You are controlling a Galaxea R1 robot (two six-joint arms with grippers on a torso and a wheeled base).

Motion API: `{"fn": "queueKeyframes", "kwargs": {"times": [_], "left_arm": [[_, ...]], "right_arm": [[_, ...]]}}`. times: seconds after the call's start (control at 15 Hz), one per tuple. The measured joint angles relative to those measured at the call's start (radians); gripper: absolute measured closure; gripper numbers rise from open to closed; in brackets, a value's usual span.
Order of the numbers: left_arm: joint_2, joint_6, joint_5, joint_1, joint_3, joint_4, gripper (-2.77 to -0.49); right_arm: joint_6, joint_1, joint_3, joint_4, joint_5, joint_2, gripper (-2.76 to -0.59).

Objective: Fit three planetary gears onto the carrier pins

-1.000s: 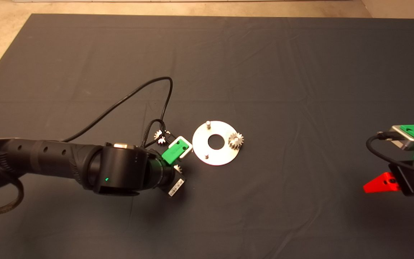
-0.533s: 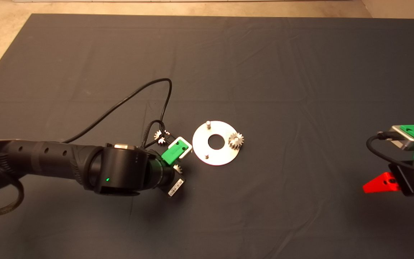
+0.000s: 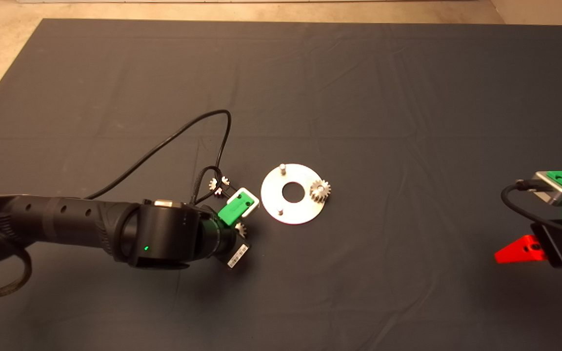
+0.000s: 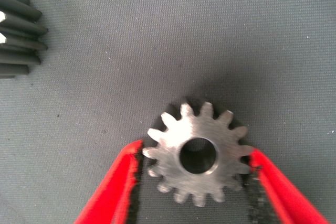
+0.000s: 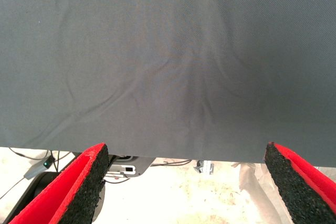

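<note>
Gear [image 4: 198,155] lies flat, bore facing up, low in the left wrist frame. Left gripper [image 4: 195,182] pads touch its teeth on both sides. Right gripper [image 5: 184,182] waits, jaws wide.

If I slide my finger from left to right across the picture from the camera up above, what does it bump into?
Left arm → left gripper, down at a loose gear on the mat → round disc with two bare pins → gear on the disc's third pin → bare dark mat → right gripper, waiting at the edge.
</note>
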Motion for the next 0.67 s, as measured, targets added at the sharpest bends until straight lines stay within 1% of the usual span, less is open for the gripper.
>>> {"fn": "queueKeyframes", "kwargs": {"times": [0.4,0.67], "left_arm": [[-0.002,0.002,0.001,0.000,0.000,0.004,-0.99],[-0.004,0.003,0.000,0.000,0.000,0.005,-0.98]], "right_arm": [[0.000,0.000,0.000,0.000,0.000,0.000,-2.21],[0.000,0.000,0.000,0.000,0.000,0.000,-2.21]]}}
